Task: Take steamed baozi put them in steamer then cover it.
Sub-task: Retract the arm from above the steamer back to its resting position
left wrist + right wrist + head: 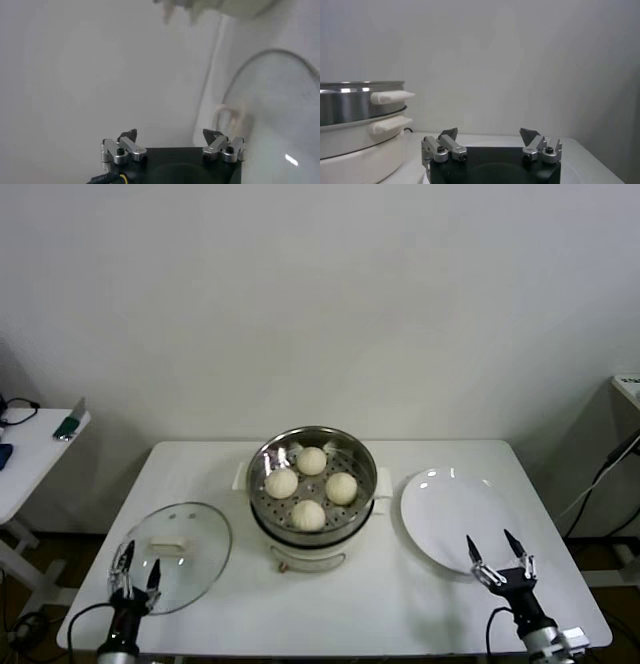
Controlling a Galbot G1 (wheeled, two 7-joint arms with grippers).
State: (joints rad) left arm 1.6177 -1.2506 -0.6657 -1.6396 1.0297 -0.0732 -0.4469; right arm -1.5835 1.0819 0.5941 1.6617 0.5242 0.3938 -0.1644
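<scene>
Four steamed baozi [311, 485] sit on the perforated tray inside the steamer [312, 496], which stands uncovered at the middle of the white counter [340, 604]. Its glass lid [176, 555] lies flat on the counter to the near left of it, and a bare white plate [452, 517] lies to the right. The left hand [135, 579] hovers over the lid's near edge, fingers spread, holding nothing. The right hand [495, 556] hangs over the plate's near rim, also wide open and holding nothing.
</scene>
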